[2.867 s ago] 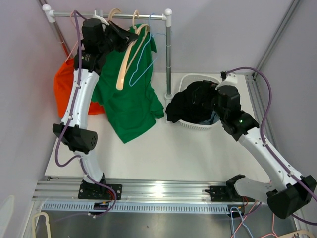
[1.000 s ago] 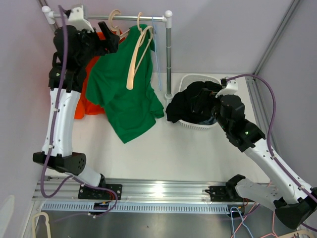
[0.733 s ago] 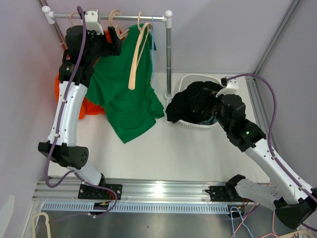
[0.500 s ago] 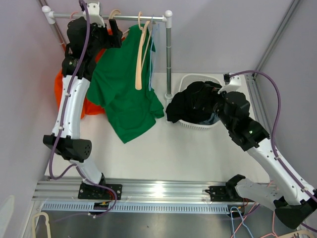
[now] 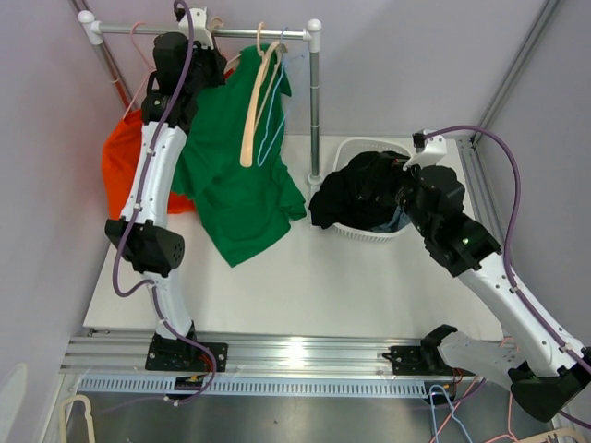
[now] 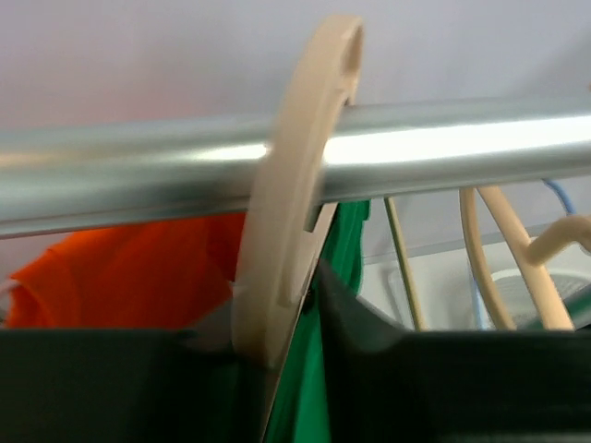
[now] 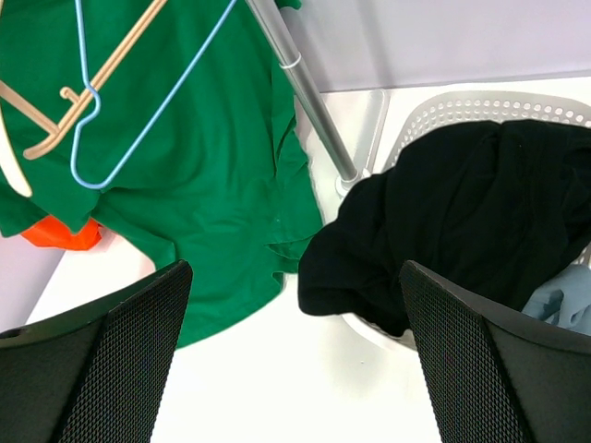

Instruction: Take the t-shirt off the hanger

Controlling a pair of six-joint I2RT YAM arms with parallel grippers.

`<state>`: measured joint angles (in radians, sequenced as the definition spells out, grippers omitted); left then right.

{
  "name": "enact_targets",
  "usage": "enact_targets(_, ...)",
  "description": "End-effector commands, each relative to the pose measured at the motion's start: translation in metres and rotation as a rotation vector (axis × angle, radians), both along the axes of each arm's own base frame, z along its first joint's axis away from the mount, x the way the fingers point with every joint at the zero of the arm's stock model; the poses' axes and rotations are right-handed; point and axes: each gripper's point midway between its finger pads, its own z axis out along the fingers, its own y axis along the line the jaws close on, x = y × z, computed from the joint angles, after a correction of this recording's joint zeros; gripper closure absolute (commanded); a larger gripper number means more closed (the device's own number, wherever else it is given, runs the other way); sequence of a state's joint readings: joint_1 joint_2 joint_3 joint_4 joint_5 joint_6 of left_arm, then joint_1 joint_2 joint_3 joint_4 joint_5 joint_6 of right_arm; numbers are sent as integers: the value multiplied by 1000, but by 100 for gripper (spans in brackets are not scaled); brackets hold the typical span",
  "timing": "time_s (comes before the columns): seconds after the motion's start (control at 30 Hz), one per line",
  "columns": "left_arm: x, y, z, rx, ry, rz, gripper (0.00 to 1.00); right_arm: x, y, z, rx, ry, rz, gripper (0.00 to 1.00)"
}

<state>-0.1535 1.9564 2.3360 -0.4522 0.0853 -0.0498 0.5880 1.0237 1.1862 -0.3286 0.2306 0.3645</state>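
Note:
A green t-shirt (image 5: 231, 175) hangs from the rack's rail (image 5: 138, 29) on a beige hanger whose hook (image 6: 295, 166) curls over the bar (image 6: 138, 175). My left gripper (image 5: 209, 65) is high up at the rail, and its jaws (image 6: 286, 323) are shut on the hanger's neck, with green cloth pinched beside it. My right gripper (image 7: 295, 369) hovers open and empty over the table's right side, facing the t-shirt (image 7: 203, 185).
An empty beige hanger (image 5: 251, 111) and a blue wire hanger (image 5: 270, 129) dangle in front of the shirt. An orange garment (image 5: 120, 171) hangs at the left. A white basket (image 5: 355, 233) holds black clothing (image 5: 360, 189) beside the rack post (image 5: 315, 101).
My left arm has swung along the rail to the hanger's hook, and its jaws have closed round the neck. The loose hangers swayed. The right arm shifted only slightly.

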Motion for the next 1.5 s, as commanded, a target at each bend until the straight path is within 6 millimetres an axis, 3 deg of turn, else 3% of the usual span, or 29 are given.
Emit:
enact_targets(0.0,1,4,35,-22,-101,-13,95,3,1,28,23,-75,1,0)
enact_targets(0.07,-2,1,38,-36,-100,-23,99,5,4,26,23,-68,8,0)
enact_targets(0.17,-18,-7,62,-62,-150,-79,99,4,8,26,39,-64,20,0)
enact_targets(0.2,-29,-7,79,-71,-185,-89,99,3,9,23,41,-59,29,0)
enact_targets(0.33,-56,9,122,-95,-259,-20,99,0,11,19,53,-51,38,1)
enact_targets(0.43,-73,20,141,-122,-291,26,99,-2,12,18,62,-47,45,0)
enact_targets(0.53,-83,27,140,-146,-281,60,99,-5,15,18,61,-46,55,0)
enact_targets(0.57,-94,29,145,-150,-290,67,99,-5,15,17,61,-43,55,1)
enact_targets(0.67,-99,43,131,-180,-248,151,99,-10,20,13,60,-35,73,1)
enact_targets(0.7,-99,47,118,-183,-192,182,100,-11,25,16,63,-46,95,1)
enact_targets(0.73,-99,51,108,-193,-155,209,99,-12,33,14,33,-57,142,0)
enact_targets(0.77,-100,56,99,-232,-117,255,99,-26,58,18,17,-79,266,1)
enact_targets(0.83,-106,61,65,-268,1,313,99,-35,85,13,-94,-137,356,1)
enact_targets(0.87,-112,62,58,-342,31,342,100,-54,109,11,-119,-160,437,1)
enact_targets(0.9,-132,70,68,-383,10,391,99,-62,122,13,-125,-189,485,1)
enact_targets(0.93,-134,70,33,-379,94,426,99,-69,138,7,-137,-195,533,1)
enact_targets(1.0,-165,78,34,-405,71,507,99,-97,169,12,-117,-252,651,1)
enact_targets(1.07,-180,74,19,-375,79,547,99,-113,193,24,-82,-329,707,1)
enact_targets(1.1,-190,77,20,-373,70,568,99,-134,209,28,-59,-357,765,1)
enact_targets(1.13,-204,83,27,-377,48,593,99,-142,218,28,-47,-373,783,1)
enact_targets(1.17,-210,81,20,-363,72,593,99,-147,233,32,-17,-408,800,1)
enact_targets(1.2,-216,77,19,-360,81,580,100,-165,246,32,-9,-430,839,0)
enact_targets(1.23,-225,77,22,-369,79,570,99,-167,253,36,1,-445,823,1)
enact_targets(1.33,-233,71,2,-359,132,553,100,-178,289,24,5,-450,857,1)
enact_targets(1.37,-242,70,5,-374,120,542,99,-181,297,34,25,-462,870,0)
enact_targets(1.4,-242,68,0,-371,123,536,99,-180,312,19,7,-440,887,1)
enact_targets(1.47,-247,68,-6,-363,113,527,100,-184,331,16,23,-434,905,1)
